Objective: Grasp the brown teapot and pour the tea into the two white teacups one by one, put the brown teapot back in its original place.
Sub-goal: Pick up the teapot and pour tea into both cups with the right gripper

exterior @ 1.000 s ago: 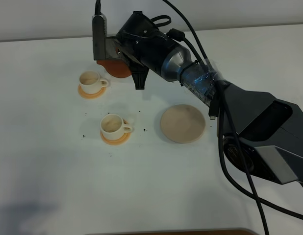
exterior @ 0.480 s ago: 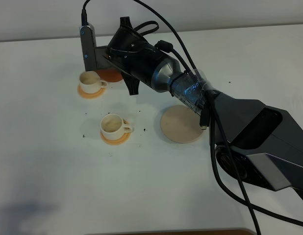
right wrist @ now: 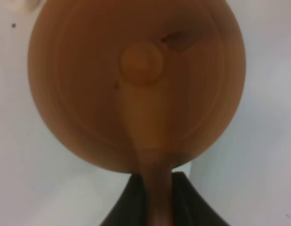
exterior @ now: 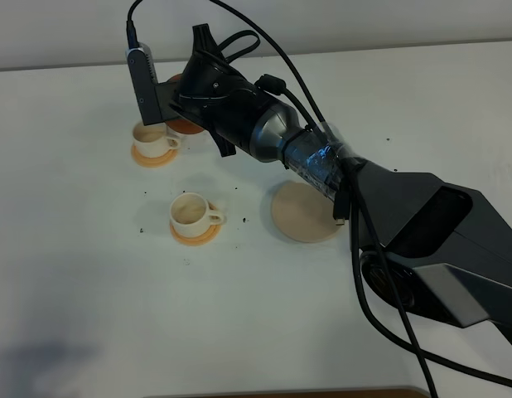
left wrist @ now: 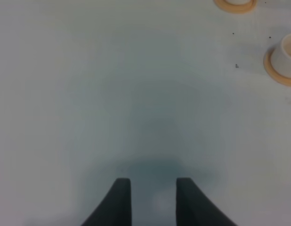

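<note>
The brown teapot (right wrist: 136, 80) fills the right wrist view, lid knob facing the camera. My right gripper (right wrist: 155, 181) is shut on its loop handle. From above, only a brown sliver of the teapot (exterior: 186, 127) shows under the right arm (exterior: 264, 133), right beside the far white teacup (exterior: 148, 135) on its orange saucer (exterior: 153, 157). The near teacup (exterior: 190, 211) sits on its own saucer (exterior: 195, 235). The beige coaster (exterior: 301, 217) lies bare, partly covered by the arm. My left gripper (left wrist: 152, 188) is open over bare table, with a teacup (left wrist: 289, 52) at the frame edge.
Dark specks dot the white table (exterior: 90, 274) around the near cup. The right arm's cables (exterior: 388, 274) loop over the table's right side. A brown edge (exterior: 322, 393) shows along the table's front.
The right arm has swung left and rolled its wrist, carrying the teapot closer to the far teacup. It now covers more of the teapot and of the coaster.
</note>
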Robot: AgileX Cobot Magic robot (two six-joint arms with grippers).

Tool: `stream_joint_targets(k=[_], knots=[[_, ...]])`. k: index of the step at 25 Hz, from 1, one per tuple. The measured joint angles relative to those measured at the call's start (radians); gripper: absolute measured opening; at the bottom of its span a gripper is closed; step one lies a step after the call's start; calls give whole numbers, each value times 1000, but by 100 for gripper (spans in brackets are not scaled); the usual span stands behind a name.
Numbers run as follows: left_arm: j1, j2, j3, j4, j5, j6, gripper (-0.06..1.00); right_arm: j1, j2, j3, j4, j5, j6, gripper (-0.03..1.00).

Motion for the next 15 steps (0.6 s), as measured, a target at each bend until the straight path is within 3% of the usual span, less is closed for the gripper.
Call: stream_joint_targets(k=[15], knots=[[0, 0, 0, 0, 0, 0, 28, 23, 7, 0, -123, -26, -21, 13]])
